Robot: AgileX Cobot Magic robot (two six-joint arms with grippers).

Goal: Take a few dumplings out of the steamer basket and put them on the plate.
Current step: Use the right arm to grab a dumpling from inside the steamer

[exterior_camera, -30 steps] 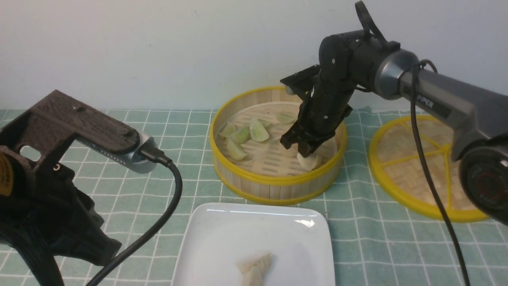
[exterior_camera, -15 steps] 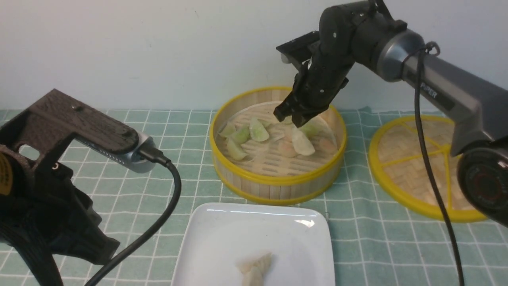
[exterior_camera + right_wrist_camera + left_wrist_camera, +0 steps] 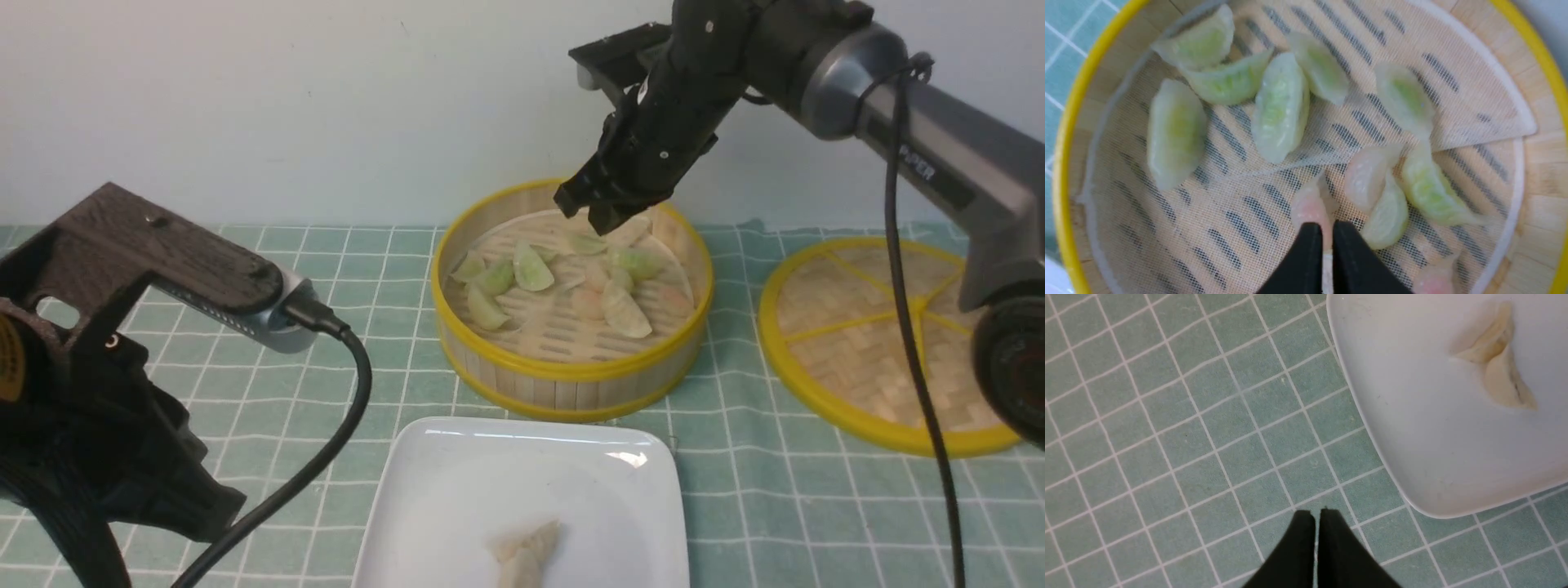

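The steamer basket (image 3: 571,371) stands mid-table and holds several dumplings (image 3: 531,269), pale green and pinkish. My right gripper (image 3: 604,214) hangs above the basket's far side. In the right wrist view its jaws (image 3: 1323,224) stand a narrow slit apart, almost shut with nothing gripped. A pinkish dumpling (image 3: 1308,204) lies on the basket (image 3: 1069,122) floor below them. The white plate (image 3: 457,490) sits in front and carries a cream dumpling (image 3: 526,551). My left gripper (image 3: 1316,511) is shut and empty over the cloth beside the plate (image 3: 1433,457), near the cream dumpling (image 3: 1498,367).
A flat woven disc (image 3: 849,327) with yellow spokes lies right of the basket. A white mesh liner (image 3: 1229,212), partly folded over, covers the basket floor. A green checked cloth (image 3: 286,245) covers the table. My left arm's cable (image 3: 343,425) hangs near the plate's left edge.
My right gripper has risen from the basket floor to above the far rim. The pale dumpling at its tips stayed in the basket. The left arm has not moved.
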